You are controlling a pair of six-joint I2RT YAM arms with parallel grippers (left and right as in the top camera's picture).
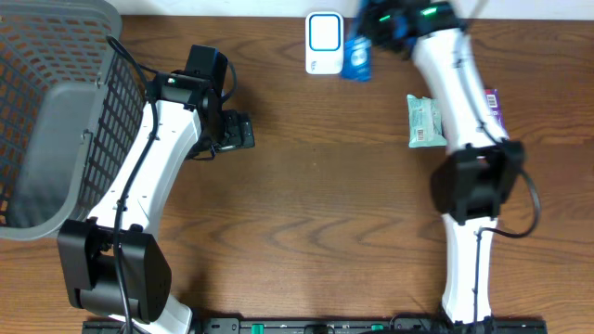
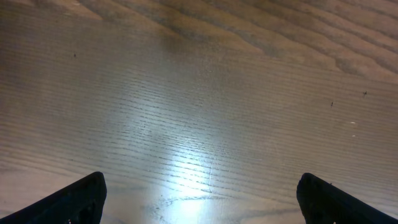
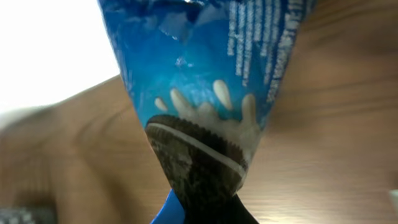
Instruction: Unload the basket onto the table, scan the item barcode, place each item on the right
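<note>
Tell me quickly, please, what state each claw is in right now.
Left claw: open, holding nothing.
Right claw: shut on the blue cookie packet.

cookie packet (image 3: 205, 81): blue, white print, white splash, dark brown cookie with white cream
scanner (image 1: 324, 43): white, blue-ringed face
basket (image 1: 37, 56): grey mesh
table (image 1: 316, 204): brown wood grain
wrapper (image 1: 425, 121): pale green

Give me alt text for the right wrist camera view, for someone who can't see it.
A blue cookie packet, printed with a chocolate sandwich cookie and a milk splash, fills the frame. Behind it is a blurred wooden table, with a bright white patch at upper left.
</note>
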